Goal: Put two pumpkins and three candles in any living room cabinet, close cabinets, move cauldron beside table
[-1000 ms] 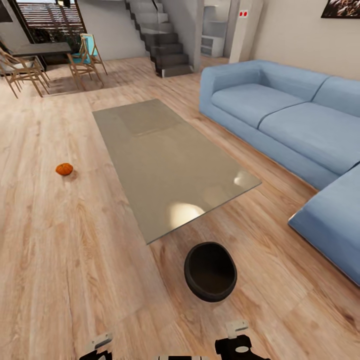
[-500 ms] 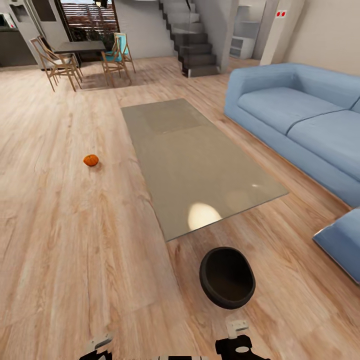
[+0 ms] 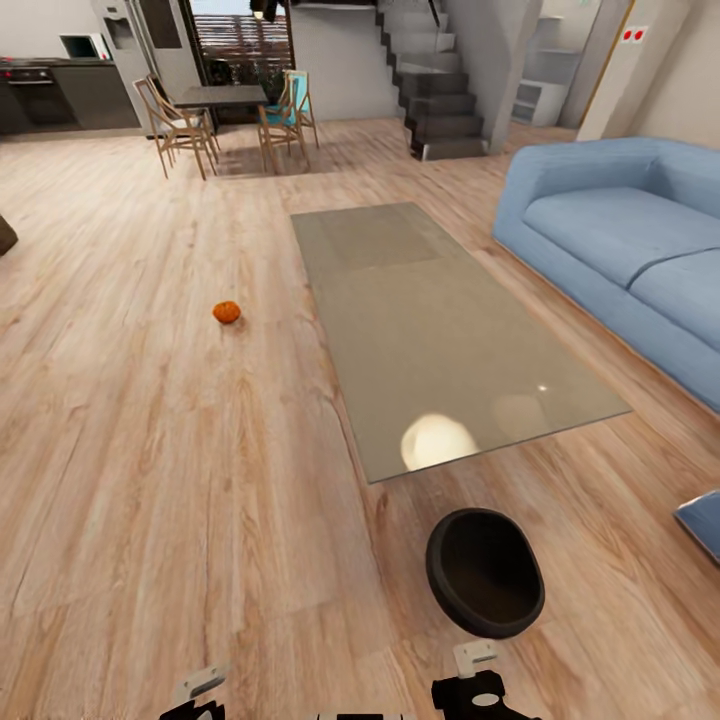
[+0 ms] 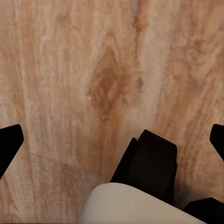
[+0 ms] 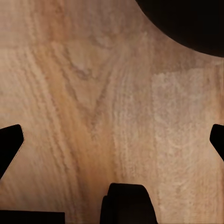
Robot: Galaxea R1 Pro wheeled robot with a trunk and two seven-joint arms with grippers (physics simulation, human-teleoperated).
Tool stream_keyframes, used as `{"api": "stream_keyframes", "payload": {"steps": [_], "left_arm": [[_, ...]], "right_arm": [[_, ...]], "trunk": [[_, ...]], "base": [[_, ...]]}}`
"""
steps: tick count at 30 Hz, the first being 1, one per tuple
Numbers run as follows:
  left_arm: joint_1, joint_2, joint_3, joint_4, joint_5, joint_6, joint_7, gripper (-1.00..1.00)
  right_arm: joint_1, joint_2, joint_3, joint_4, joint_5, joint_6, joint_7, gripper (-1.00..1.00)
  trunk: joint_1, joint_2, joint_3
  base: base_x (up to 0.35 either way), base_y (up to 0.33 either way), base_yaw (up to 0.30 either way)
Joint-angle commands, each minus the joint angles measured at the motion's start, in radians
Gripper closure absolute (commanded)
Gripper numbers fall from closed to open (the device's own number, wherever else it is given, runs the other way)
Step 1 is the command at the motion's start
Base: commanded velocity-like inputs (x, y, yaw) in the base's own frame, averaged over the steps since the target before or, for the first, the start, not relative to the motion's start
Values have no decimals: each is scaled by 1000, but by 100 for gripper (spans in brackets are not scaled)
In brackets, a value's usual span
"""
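Observation:
One small orange pumpkin lies on the wood floor, left of the glass table. The black cauldron stands upright on the floor just off the table's near corner, close in front of my right arm; its dark rim also shows in the right wrist view. My left gripper and right gripper both hang open over bare floorboards, with nothing between their fingers. The second pumpkin and the candles are out of view; only the edge of a low dark-brown cabinet shows at the far left.
A blue sofa runs along the right side. At the back stand a dining table with chairs, stairs and a kitchen counter. Wide open floor lies to the left, between me and the pumpkin.
The camera has swung left, so the whole picture has shifted right and the kitchen has come into view. The pumpkin, cauldron and table have not moved on the floor.

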Motion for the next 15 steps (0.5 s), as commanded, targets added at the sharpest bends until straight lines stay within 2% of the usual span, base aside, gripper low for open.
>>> {"api": "stream_keyframes", "payload": {"steps": [1, 15], "left_arm": [[0, 0, 0, 0, 0, 0, 0, -100], [0, 1, 0, 1, 2, 0, 1, -100]], "right_arm": [[0, 0, 0, 0, 0, 0, 0, -100], [0, 1, 0, 1, -1, 0, 0, -100]], "trunk": [[0, 0, 1], [0, 0, 17]], "base": [[0, 0, 226], [0, 0, 225]]}}
